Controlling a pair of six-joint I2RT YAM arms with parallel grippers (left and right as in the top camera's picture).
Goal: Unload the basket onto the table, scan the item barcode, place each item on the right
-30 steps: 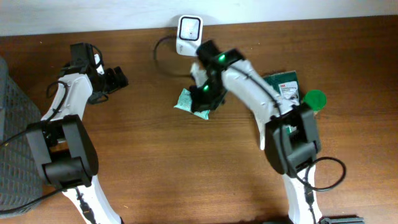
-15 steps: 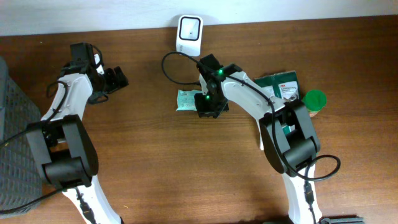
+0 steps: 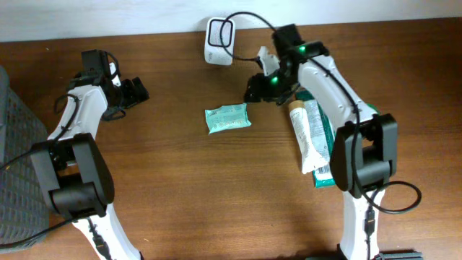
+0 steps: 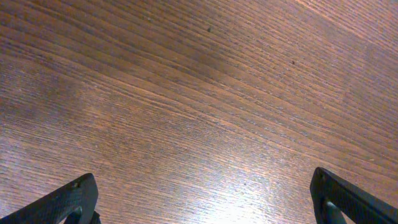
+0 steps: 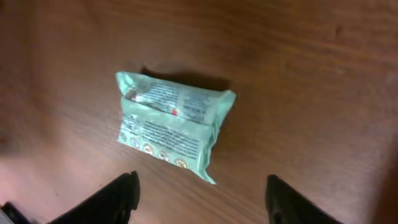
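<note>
**Right jaws:** spread apart, nothing held between them. In the right wrist view both fingers (image 5: 119, 198) are seen clear of the green packet (image 5: 171, 127). The packet lies flat on the desk (image 5: 311, 68) just ahead of the fingertips, with its printed side turned up.

**Task item:** from overhead the packet is found near the middle of the desk, touching neither arm. The right jaws hang beside it to the right, nearer the far edge.

**Left jaws:** spread wide and empty. They are held over bare wood at the left of the desk, well apart from the packet.

**Surroundings:**
- A white scanner (image 3: 219, 31) is placed at the far edge of the desk, beyond the packet.
- A white tube (image 3: 307, 133) lies beneath the right arm (image 3: 328, 79).
- A grey basket (image 3: 9, 144) is noted at the left border.
</note>
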